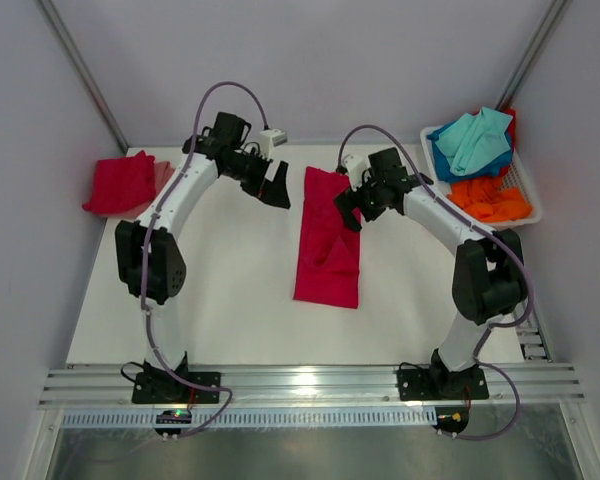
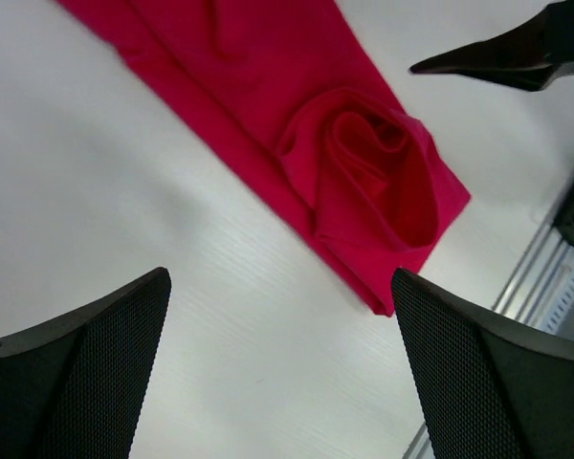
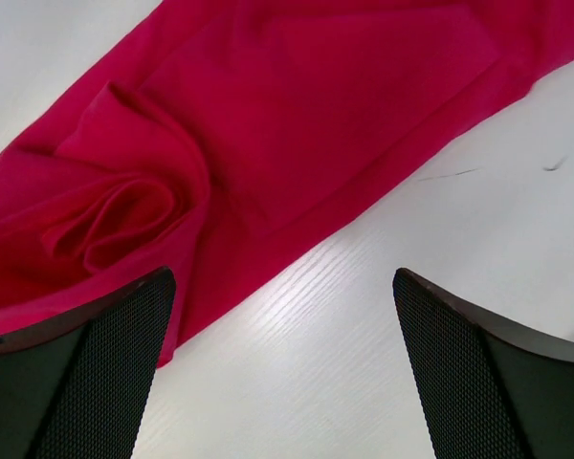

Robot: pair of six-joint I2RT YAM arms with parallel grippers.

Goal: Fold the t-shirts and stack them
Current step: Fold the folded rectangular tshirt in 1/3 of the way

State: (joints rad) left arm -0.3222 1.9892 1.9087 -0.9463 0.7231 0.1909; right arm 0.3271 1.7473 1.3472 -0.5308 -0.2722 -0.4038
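From above the near edge, 1 camera overlooks the tabletop (image 1: 230, 300) — 2 close wrist cameras share its red t-shirt (image 1: 327, 240).

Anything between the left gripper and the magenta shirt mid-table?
Nothing. In the top view, only a narrow strip of bare table separates the left gripper from the magenta shirt.

Open lanes beside the strip, clutter only out at the sides.
My left gripper (image 1: 276, 188) and right gripper (image 1: 348, 210) hang with jaws spread, facing each other across the far end of the red shirt (image 1: 327, 245). Its bunched fold is the only lump under them. Outboard of the left gripper I have bare table (image 1: 230, 300) up to the folded red pile (image 1: 120, 183). Outboard of the right gripper, the basket (image 1: 530, 205) of shirts blocks the way. Nearer the bases, the table beside both is open.
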